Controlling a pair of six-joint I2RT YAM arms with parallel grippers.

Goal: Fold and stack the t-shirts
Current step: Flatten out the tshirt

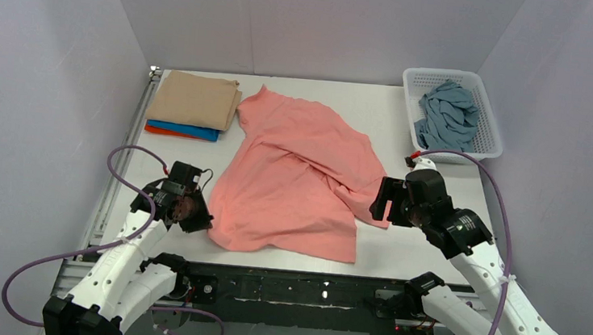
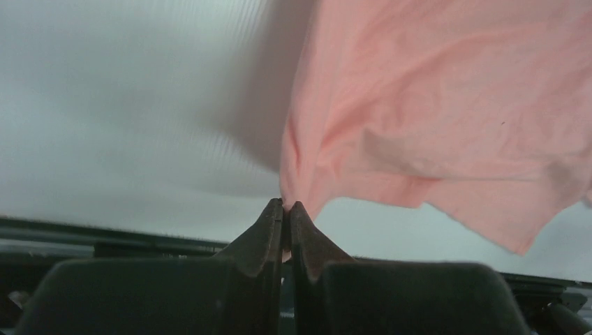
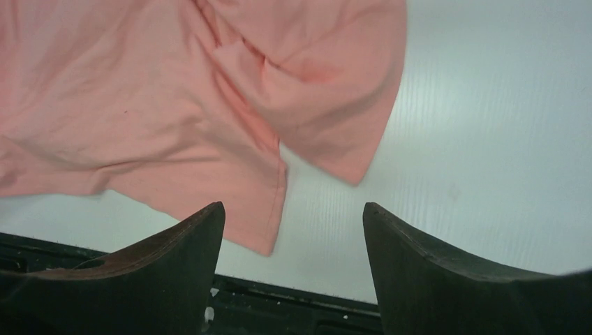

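Left gripper (image 1: 194, 217) (image 2: 286, 208): low at the near left of the worktop (image 1: 423, 256), jaws closed tight on a bunched pinch at the near left corner of the salmon-pink t-shirt (image 1: 296, 176) (image 2: 447, 105) (image 3: 139, 91). Far left corner: stack of folded shirts, tan t-shirt (image 1: 195, 100) flat on top, orange-red t-shirt (image 1: 156, 129) and bright blue t-shirt (image 1: 197, 133) showing only as edges beneath it. Centre: the salmon-pink t-shirt, unfolded, spread crookedly from beside the stack toward the near edge, creased, with a ridge of folds down its right half and a sleeve and hem corner lying loose at near right. Handling, as judged: light, limp, no stiffness; it sags from any single hold and drags wrinkles along, so it wants two holds at matching corners, pinched through the hem seam and not mid-panel. Right gripper (image 1: 382, 201) (image 3: 293, 209): jaws wide apart, nothing in them, poised just beside the shirt's near right edge, the hem corner and sleeve tip lying just ahead of its fingers. Far right: white mesh basket (image 1: 447, 74), grey-blue t-shirt (image 1: 447, 116) crumpled inside, not yet folded
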